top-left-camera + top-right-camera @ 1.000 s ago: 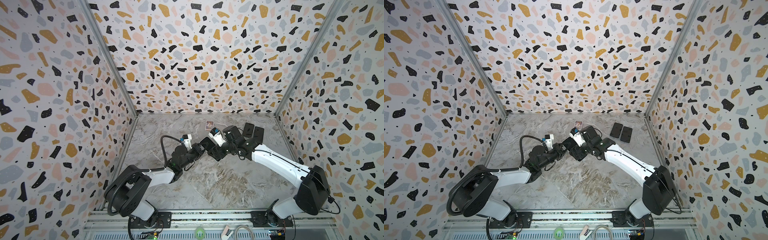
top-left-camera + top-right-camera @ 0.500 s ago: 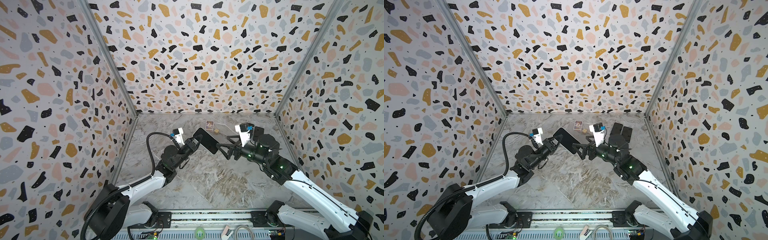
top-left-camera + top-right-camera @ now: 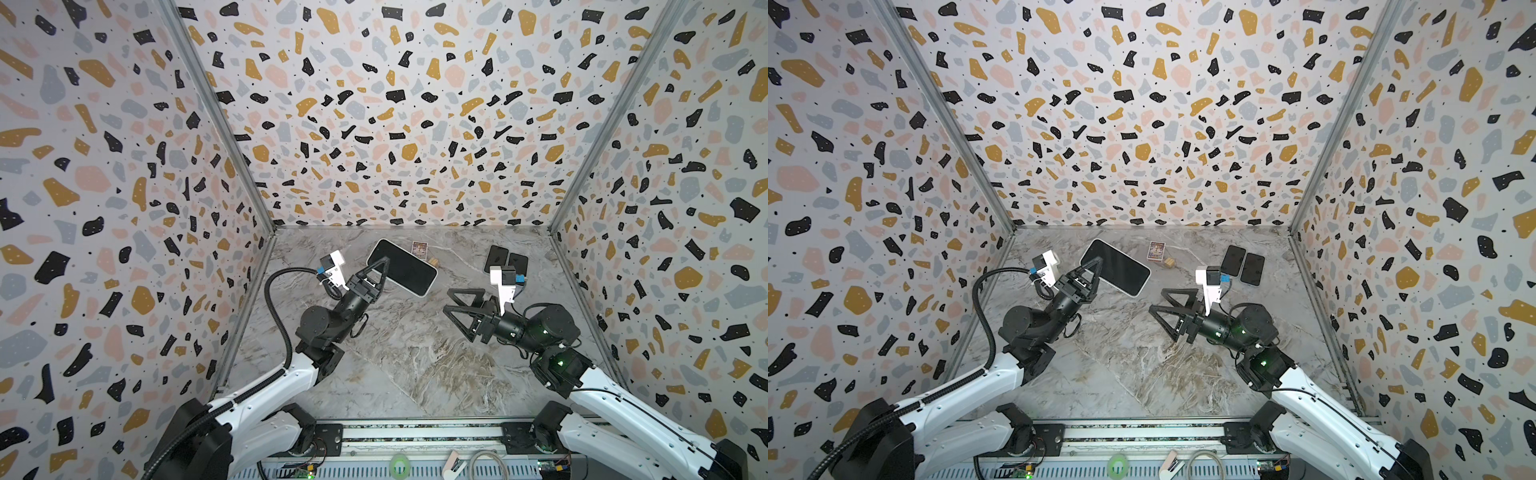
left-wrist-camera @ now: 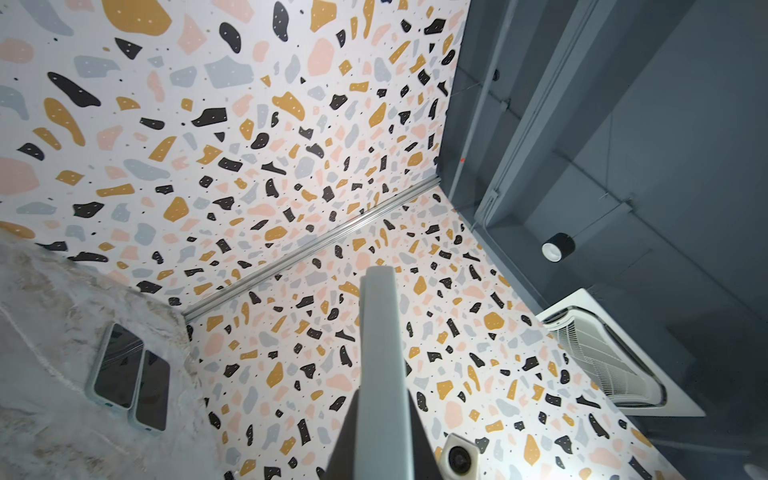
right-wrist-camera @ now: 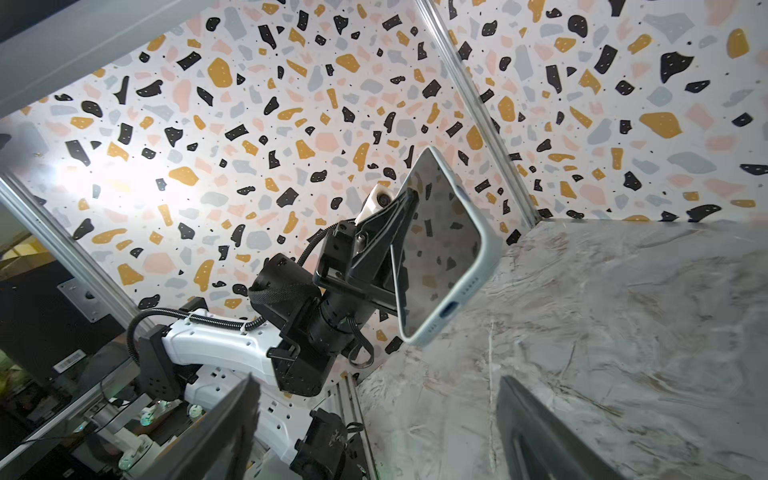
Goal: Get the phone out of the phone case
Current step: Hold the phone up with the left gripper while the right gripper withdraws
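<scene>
A dark-screened phone point(image 3: 405, 269) point(image 3: 1119, 269) sits in its pale grey phone case point(image 5: 492, 245) and hangs tilted above the marble table point(image 3: 407, 357). My left gripper point(image 3: 380, 266) point(image 3: 1094, 265) is shut on one long side of the cased phone. In the left wrist view the case's edge point(image 4: 380, 353) runs out from between the jaws. My right gripper point(image 3: 449, 300) point(image 3: 1156, 300) is open and holds nothing, off to the right of the phone with a clear gap. In the right wrist view its fingers point(image 5: 224, 428) frame the phone point(image 5: 440, 245) from a distance.
Two dark phones point(image 3: 496, 259) point(image 3: 517, 266) lie side by side at the back right of the table, also in the left wrist view point(image 4: 116, 365). A small picture card point(image 3: 419, 248) and a small wooden block point(image 3: 433, 262) lie near the back wall. Terrazzo walls close three sides.
Both grippers were on the phone low over the table. The left has lifted it up and to the back left. The right has let go and drawn away to the right.
</scene>
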